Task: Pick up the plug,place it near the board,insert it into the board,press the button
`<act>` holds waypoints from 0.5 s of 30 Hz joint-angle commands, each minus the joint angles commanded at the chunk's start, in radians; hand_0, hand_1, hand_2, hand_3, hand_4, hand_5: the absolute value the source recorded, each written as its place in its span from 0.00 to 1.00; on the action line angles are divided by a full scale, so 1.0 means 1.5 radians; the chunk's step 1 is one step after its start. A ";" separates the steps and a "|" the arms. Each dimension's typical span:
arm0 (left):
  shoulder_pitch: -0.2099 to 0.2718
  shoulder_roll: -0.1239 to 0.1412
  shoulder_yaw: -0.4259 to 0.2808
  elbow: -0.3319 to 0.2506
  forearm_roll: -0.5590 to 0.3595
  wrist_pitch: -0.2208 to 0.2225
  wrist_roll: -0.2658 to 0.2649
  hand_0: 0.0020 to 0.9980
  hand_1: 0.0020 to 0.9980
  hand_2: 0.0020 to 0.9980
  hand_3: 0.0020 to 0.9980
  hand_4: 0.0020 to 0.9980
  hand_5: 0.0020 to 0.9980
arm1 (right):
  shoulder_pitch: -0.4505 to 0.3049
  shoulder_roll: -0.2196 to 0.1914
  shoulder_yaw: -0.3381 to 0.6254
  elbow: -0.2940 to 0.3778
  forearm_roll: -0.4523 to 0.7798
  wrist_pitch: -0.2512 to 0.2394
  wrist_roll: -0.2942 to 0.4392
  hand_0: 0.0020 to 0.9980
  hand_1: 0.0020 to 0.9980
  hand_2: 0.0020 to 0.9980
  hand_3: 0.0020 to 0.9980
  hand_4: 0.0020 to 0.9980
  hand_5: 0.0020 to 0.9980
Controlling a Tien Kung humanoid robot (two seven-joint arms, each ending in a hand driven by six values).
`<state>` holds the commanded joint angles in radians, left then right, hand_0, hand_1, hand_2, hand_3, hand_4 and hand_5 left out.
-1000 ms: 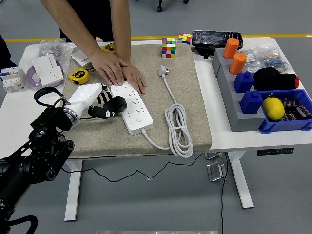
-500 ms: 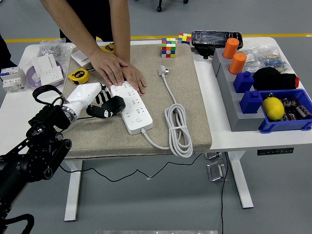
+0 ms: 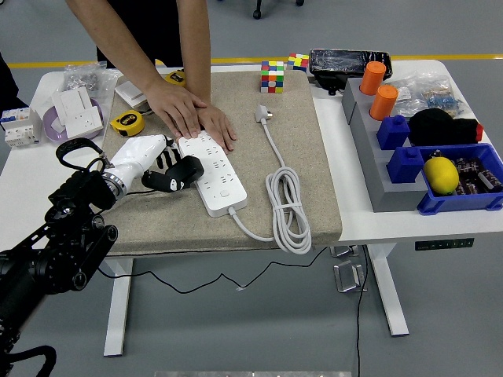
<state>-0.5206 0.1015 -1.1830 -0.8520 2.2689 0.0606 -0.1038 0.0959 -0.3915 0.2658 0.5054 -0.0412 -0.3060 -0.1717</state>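
A white power strip (image 3: pixel 214 174) lies at an angle on the tan mat (image 3: pixel 299 94). Its white plug (image 3: pixel 262 115) rests on the mat to the right of it, unplugged, with the cable coiled (image 3: pixel 286 206) near the mat's front edge. My left hand (image 3: pixel 171 166), white with black fingers, sits at the strip's left edge. Its fingers are bent around a black plug, and the plug touches the strip's side. A person's two hands (image 3: pixel 191 115) press flat on the far end of the strip.
A yellow tape measure (image 3: pixel 126 122), white sockets (image 3: pixel 76 110) and a breaker (image 3: pixel 19 126) lie at the left. Puzzle cubes (image 3: pixel 272 76) stand at the mat's far edge. A grey stand with orange cylinders (image 3: pixel 378 88) and blue bins with a lemon (image 3: pixel 440 174) fill the right.
My left forearm wobbled slightly left and back. The hand stays at the strip's left edge, and the person's hands have not moved.
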 joint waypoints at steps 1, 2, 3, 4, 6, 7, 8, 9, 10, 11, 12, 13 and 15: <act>0.000 0.000 0.002 0.000 0.000 0.000 0.000 0.55 0.40 0.31 0.37 0.51 0.12 | 0.000 0.000 0.000 0.000 0.000 0.000 0.000 0.85 0.85 0.83 0.83 1.00 1.00; 0.000 0.000 0.003 0.000 0.000 0.000 0.000 0.55 0.40 0.31 0.37 0.51 0.12 | 0.000 0.000 0.000 0.000 0.000 0.000 0.000 0.85 0.85 0.83 0.83 1.00 1.00; 0.000 0.000 0.003 0.001 0.000 0.000 0.000 0.55 0.40 0.31 0.37 0.51 0.12 | 0.000 0.000 -0.001 0.000 0.001 0.000 0.000 0.85 0.85 0.83 0.83 1.00 1.00; 0.000 0.000 0.003 0.001 0.000 0.000 0.000 0.55 0.40 0.31 0.37 0.51 0.12 | -0.001 0.000 -0.001 0.000 0.001 0.000 0.000 0.85 0.85 0.83 0.83 1.00 1.00; 0.000 0.000 0.003 0.001 0.000 0.000 0.000 0.55 0.41 0.31 0.37 0.51 0.12 | -0.001 0.000 -0.001 0.000 0.001 0.000 0.000 0.85 0.85 0.82 0.83 1.00 1.00; 0.000 0.000 0.002 0.001 0.000 0.000 -0.001 0.55 0.41 0.31 0.37 0.51 0.12 | -0.001 0.000 -0.001 0.000 0.001 0.000 0.001 0.85 0.85 0.82 0.83 1.00 1.00; 0.000 -0.001 0.002 0.001 0.000 0.000 -0.001 0.55 0.41 0.31 0.37 0.51 0.12 | -0.001 0.000 0.000 0.000 0.001 0.000 0.001 0.85 0.85 0.82 0.83 1.00 1.00; 0.000 -0.001 0.003 0.001 0.000 0.000 -0.001 0.55 0.41 0.31 0.37 0.51 0.12 | -0.001 0.000 0.000 0.000 0.001 0.000 0.001 0.85 0.85 0.82 0.83 1.00 1.00; 0.000 -0.001 0.003 0.002 0.000 0.001 -0.001 0.55 0.41 0.31 0.37 0.51 0.12 | -0.001 0.000 0.000 0.000 0.001 0.000 0.001 0.85 0.85 0.82 0.83 1.00 1.00; 0.001 -0.001 0.002 0.002 0.000 0.001 -0.001 0.55 0.41 0.31 0.38 0.52 0.12 | -0.002 0.000 -0.001 0.000 0.001 0.000 0.001 0.85 0.85 0.83 0.83 1.00 1.00; 0.001 -0.001 0.002 0.002 0.000 0.002 -0.002 0.55 0.41 0.31 0.38 0.52 0.12 | -0.002 0.000 -0.001 0.000 0.002 0.000 0.001 0.85 0.85 0.83 0.83 1.00 1.00; 0.001 -0.001 0.002 0.002 0.000 0.002 -0.002 0.55 0.41 0.31 0.38 0.52 0.12 | -0.002 0.000 -0.001 0.000 0.003 0.000 0.002 0.85 0.85 0.83 0.83 1.00 1.00; 0.000 -0.001 0.001 0.002 0.000 0.003 -0.002 0.55 0.41 0.31 0.38 0.52 0.12 | -0.002 0.000 -0.001 0.000 0.005 0.001 0.002 0.85 0.85 0.83 0.83 1.00 1.00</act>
<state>-0.5200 0.1004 -1.1814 -0.8488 2.2689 0.0655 -0.1072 0.0923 -0.3914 0.2645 0.5052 -0.0344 -0.3050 -0.1690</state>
